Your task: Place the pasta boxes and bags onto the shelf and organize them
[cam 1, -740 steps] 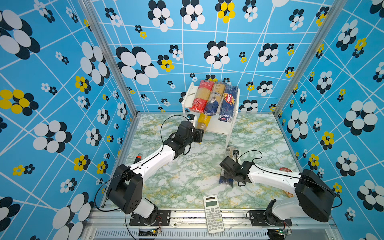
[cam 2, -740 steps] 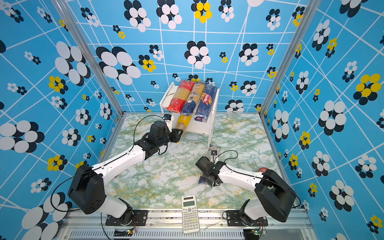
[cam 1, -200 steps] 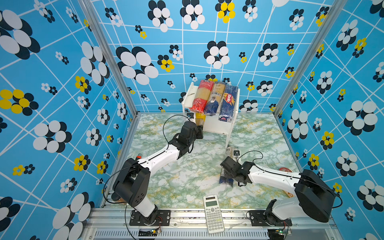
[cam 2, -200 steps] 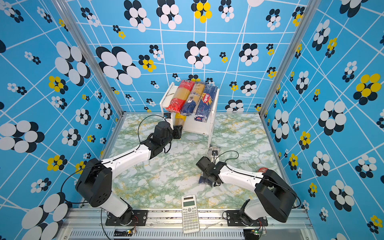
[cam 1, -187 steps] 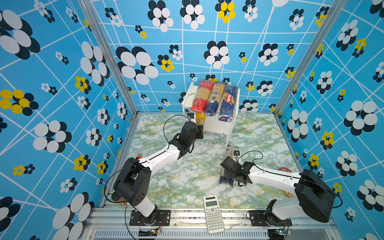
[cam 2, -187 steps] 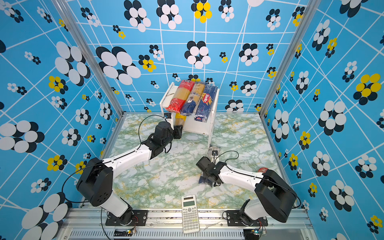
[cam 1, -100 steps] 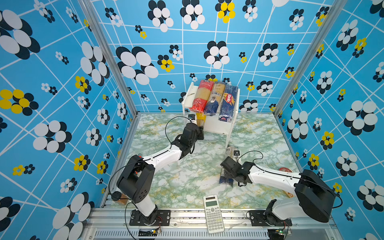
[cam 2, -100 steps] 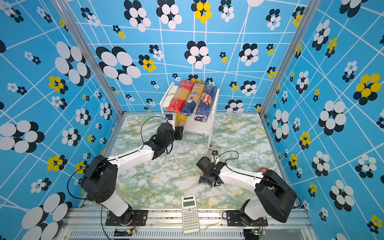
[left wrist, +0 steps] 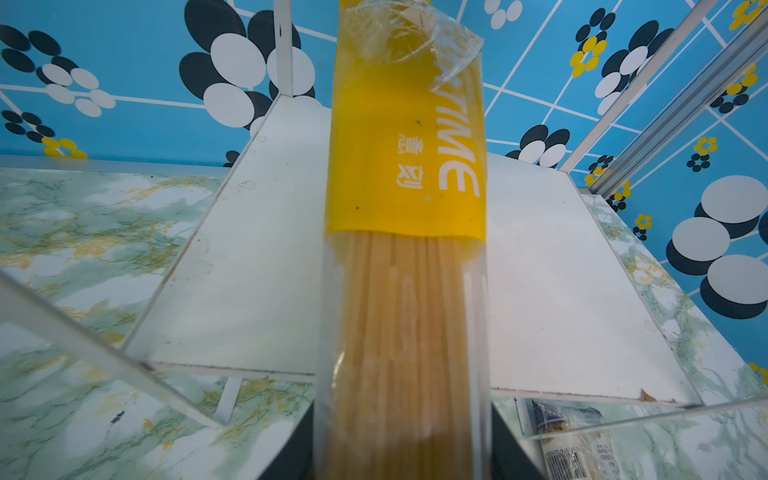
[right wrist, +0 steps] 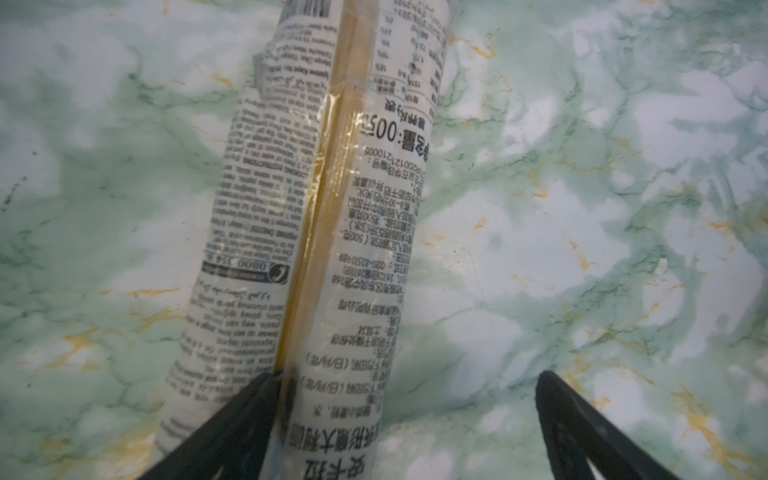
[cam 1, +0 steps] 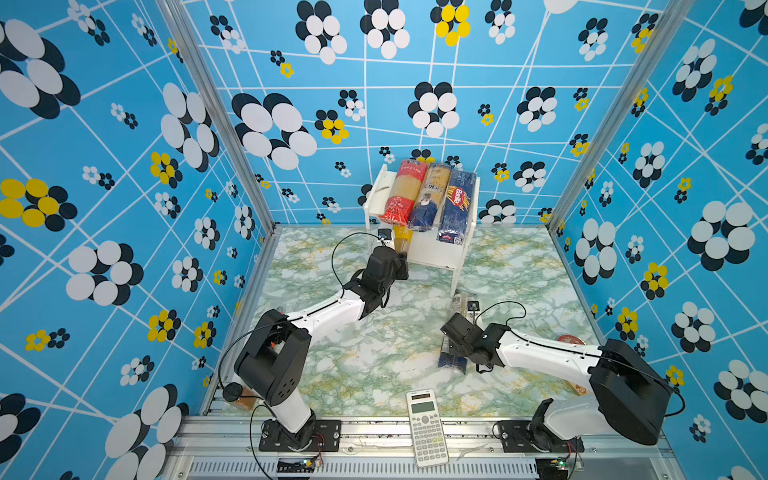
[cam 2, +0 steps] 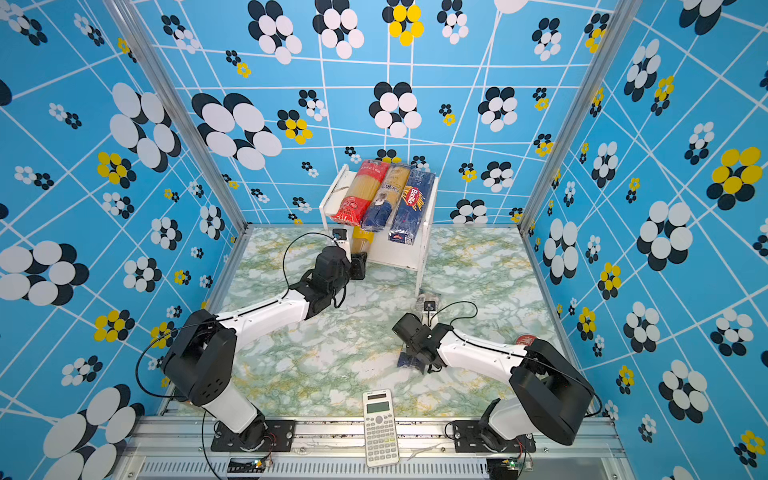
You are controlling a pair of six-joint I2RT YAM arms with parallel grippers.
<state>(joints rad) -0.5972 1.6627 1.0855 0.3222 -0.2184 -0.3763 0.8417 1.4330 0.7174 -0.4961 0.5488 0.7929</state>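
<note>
The white shelf (cam 1: 428, 255) stands at the back of the table. Its upper board carries a red-ended bag (cam 1: 405, 193), a navy-ended bag (cam 1: 430, 199) and the blue Barilla box (cam 1: 457, 203) side by side. My left gripper (cam 1: 401, 266) is shut on the yellow bag (left wrist: 403, 166), which reaches lengthwise over the lower board (left wrist: 249, 249), near its left side. Another navy-ended clear bag (cam 1: 455, 361) lies on the table, under my right gripper (right wrist: 407, 436). That gripper is open. One finger (right wrist: 249, 415) lies over the bag's middle, the other over bare table.
A white calculator (cam 1: 426, 428) lies at the front edge. A red round object (cam 1: 567, 340) sits by the right wall behind the right arm. The shelf's thin front legs (cam 1: 454, 282) stand close to the far end of the lying bag. Patterned walls close three sides.
My left arm has stretched toward the shelf and pushed the yellow bag deeper under the upper board. The right arm and the bag below it have not moved.
</note>
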